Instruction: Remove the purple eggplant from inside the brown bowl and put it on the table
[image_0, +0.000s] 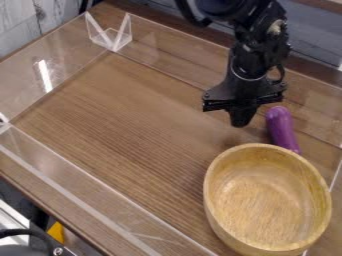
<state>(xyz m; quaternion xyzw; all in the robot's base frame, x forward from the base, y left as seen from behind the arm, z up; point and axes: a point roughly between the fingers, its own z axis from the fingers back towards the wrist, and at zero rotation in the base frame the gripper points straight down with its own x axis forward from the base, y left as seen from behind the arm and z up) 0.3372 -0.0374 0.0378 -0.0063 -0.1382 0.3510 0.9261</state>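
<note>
One black hand (241, 118), pressed together, hangs above the worktop (120, 120); one purple eggplant (281, 130) lies on the worktop just beside the hand, toward the right edge of the view, outside the one brown bowl (267, 198), which sits nearer the camera

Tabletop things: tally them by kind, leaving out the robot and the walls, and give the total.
Eggplant, purple: 1
Bowl, brown: 1
Total: 2
</note>
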